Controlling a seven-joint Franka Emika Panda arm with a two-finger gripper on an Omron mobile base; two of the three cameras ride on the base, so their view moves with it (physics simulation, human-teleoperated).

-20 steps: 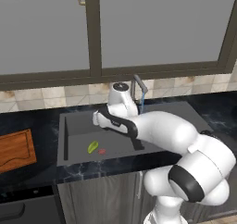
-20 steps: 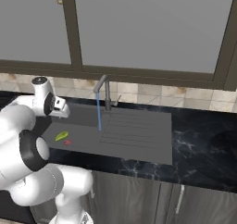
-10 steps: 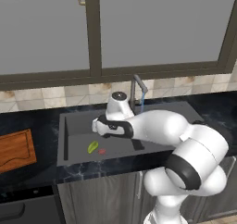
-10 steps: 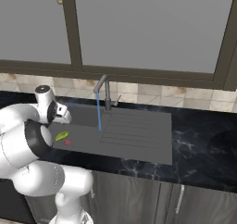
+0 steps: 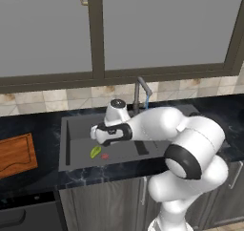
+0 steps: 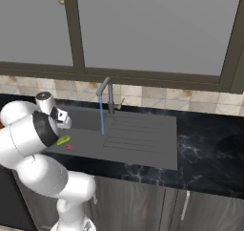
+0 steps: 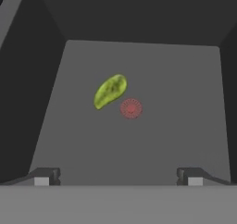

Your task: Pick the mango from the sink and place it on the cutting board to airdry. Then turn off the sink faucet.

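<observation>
The mango (image 5: 95, 152) lies on the floor of the sink (image 5: 67, 146) near its front left, a small yellow-green oval beside a tiny red spot (image 5: 105, 155). My gripper (image 5: 96, 135) hangs open just above it, nothing between its fingers. In the hand view the mango (image 7: 110, 90) sits up and slightly left of centre, beyond the fingertips (image 7: 46, 177), with the gripper (image 7: 118, 177) wide apart. From the right the mango (image 6: 63, 140) shows below the gripper (image 6: 64, 124). The cutting board (image 5: 16, 153) rests on the counter to the left. Blue water (image 6: 101, 115) runs from the sink faucet (image 6: 110, 96).
The sink's ribbed drainboard (image 6: 138, 139) stretches to the right of the basin. Black marbled counter (image 6: 209, 153) continues further right. A tiled backsplash and a window frame stand behind the faucet (image 5: 138, 95). The basin's walls (image 7: 41, 79) close in around the hand.
The hand has come down and a little leftward into the basin, closer to the mango. The jaws stay wide. The mango has not moved and the water keeps running.
</observation>
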